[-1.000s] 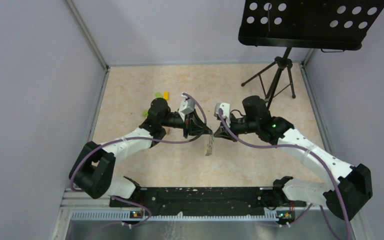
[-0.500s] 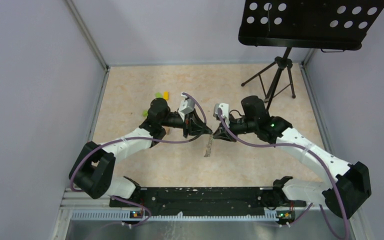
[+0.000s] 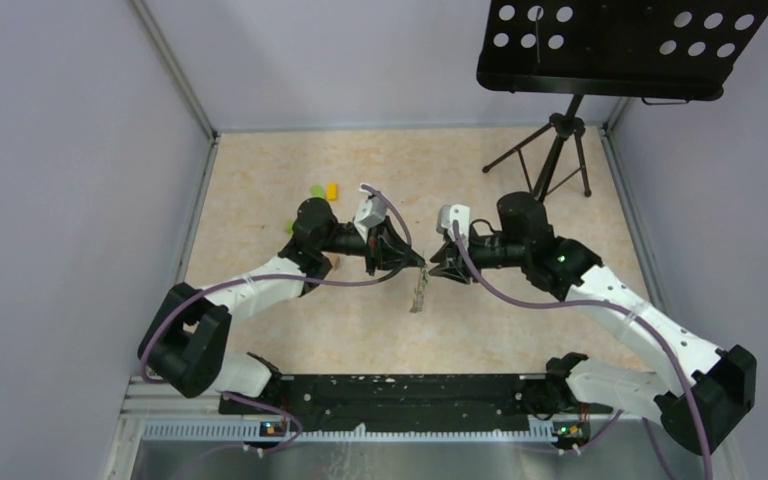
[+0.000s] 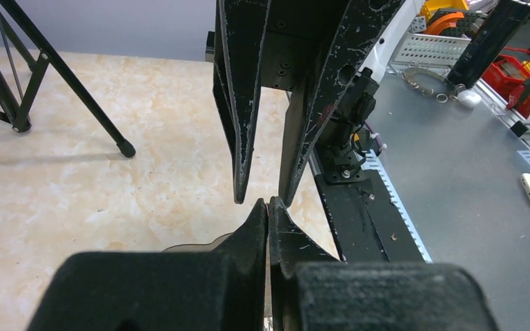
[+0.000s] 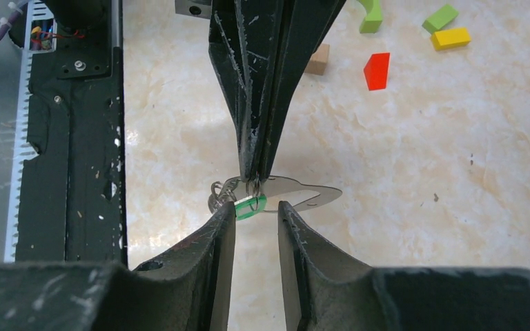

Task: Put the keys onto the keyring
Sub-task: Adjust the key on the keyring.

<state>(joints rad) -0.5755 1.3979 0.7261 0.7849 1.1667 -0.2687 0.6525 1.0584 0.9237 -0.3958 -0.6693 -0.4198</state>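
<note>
At the near edge of the counter (image 3: pixel 500 330) runs the black base rail (image 3: pixel 400 392), and from it both arms reach in toward mid-counter. There the left gripper (image 3: pixel 415 265) is clenched tight, its tips pinching a small wire loop at the top of the keys (image 5: pixel 302 194), which hang from it toward the near side. A flat silver key and a green tag (image 5: pixel 250 205) show just under those tips, with more thin wire loops (image 5: pixel 219 195) curled on the near side of the tag. Whether those loops are the keyring cannot be told. The right gripper (image 5: pixel 255 215) faces the left one tip to tip. It is released, its jaws standing apart on either side of the green tag and grasping nothing. Farther off on the left lie a tan block (image 5: pixel 316 60), a red block (image 5: pixel 377 71), a green block (image 3: pixel 316 189) and a yellow block (image 3: pixel 331 189). At the far right stands a black tripod stand (image 3: pixel 552 160) carrying a perforated black board (image 3: pixel 625 45).
</note>
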